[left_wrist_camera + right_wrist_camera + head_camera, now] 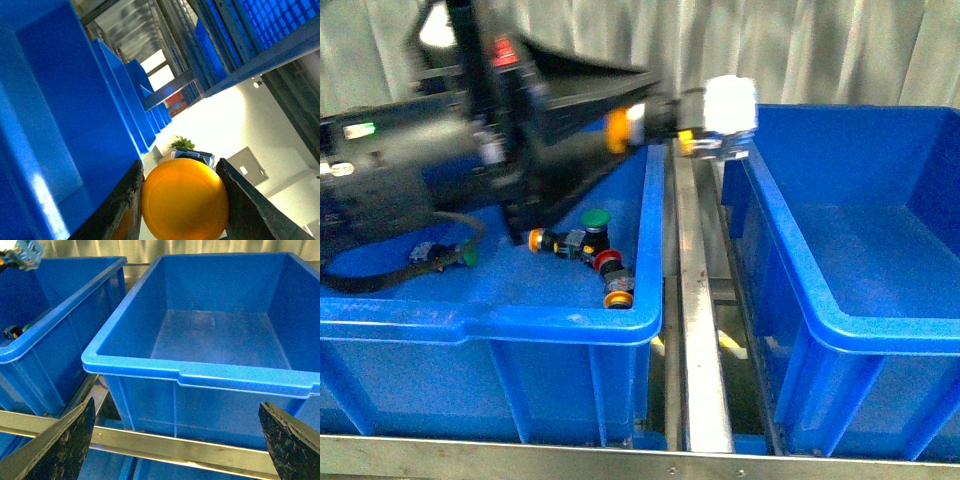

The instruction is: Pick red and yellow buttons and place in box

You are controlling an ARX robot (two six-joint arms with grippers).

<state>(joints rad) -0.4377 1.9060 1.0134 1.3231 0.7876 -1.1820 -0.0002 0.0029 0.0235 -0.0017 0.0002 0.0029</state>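
My left gripper (pixel 179 170) is shut on a yellow button (pixel 184 200), whose domed cap fills the space between the fingers. In the front view the left gripper (pixel 715 135) hangs blurred above the gap between the two bins, at the left rim of the empty blue box (pixel 880 330). In the left bin (pixel 490 320) lie a red button (pixel 608 262) and two yellow buttons (pixel 618 297) (pixel 536 239), close together. My right gripper (pixel 177 440) is open and holds nothing, low in front of the box's near rim (pixel 200 372). It does not show in the front view.
Green-capped buttons (pixel 595 218) (pixel 470 257) lie among the others in the left bin. A metal rail (pixel 700 330) runs between the two bins, and another rail (pixel 165 445) runs under the box. The left arm's black body (pixel 410 180) covers the bin's back left.
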